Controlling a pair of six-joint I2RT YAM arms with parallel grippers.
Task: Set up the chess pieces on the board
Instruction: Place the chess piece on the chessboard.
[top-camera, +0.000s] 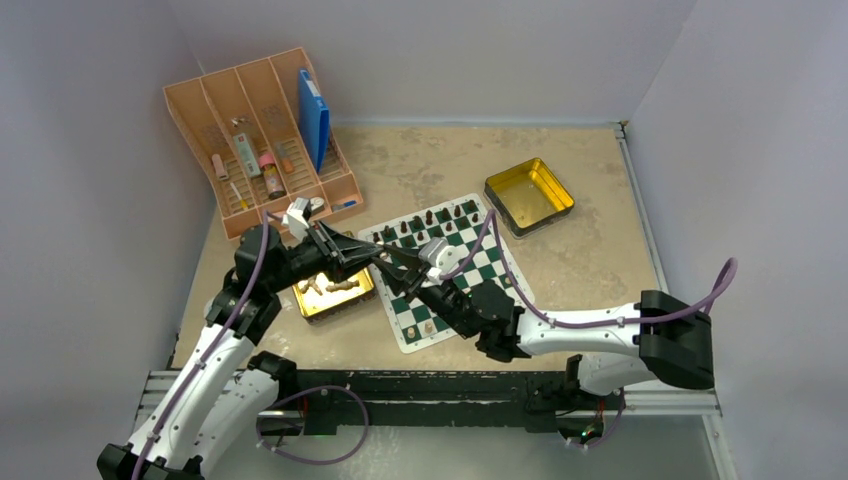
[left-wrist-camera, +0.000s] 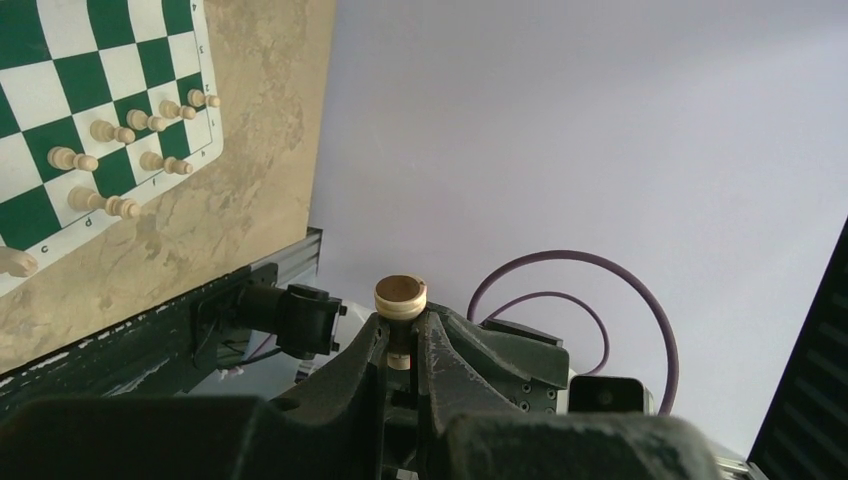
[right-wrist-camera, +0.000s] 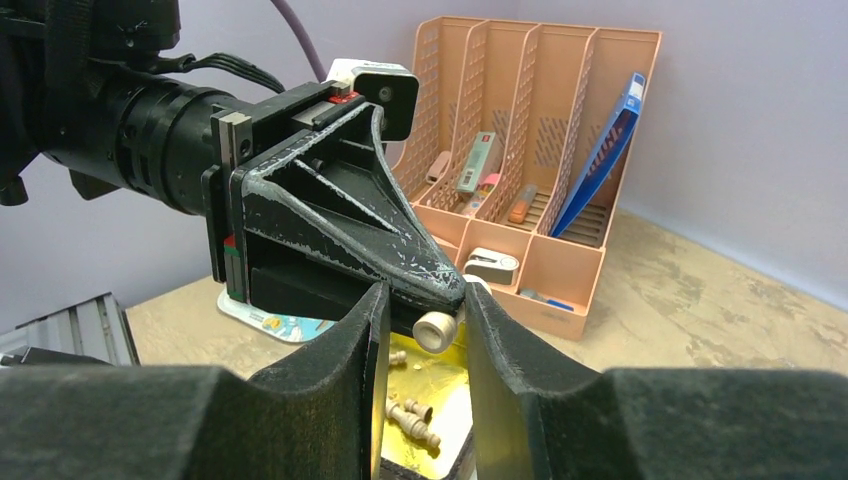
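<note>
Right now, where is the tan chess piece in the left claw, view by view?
Top external: hidden at the tip of the left claw.
Left wrist: bottom centre, the chess piece gripped by that claw.
Right wrist: bottom centre, within the right claw.
Shared landmark: the left claw.

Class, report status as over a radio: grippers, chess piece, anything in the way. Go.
Left gripper shut on light chess piece, held aloft. Right gripper open, jaws either side of that piece, not yet closed. Nothing blocking the handover.
</note>
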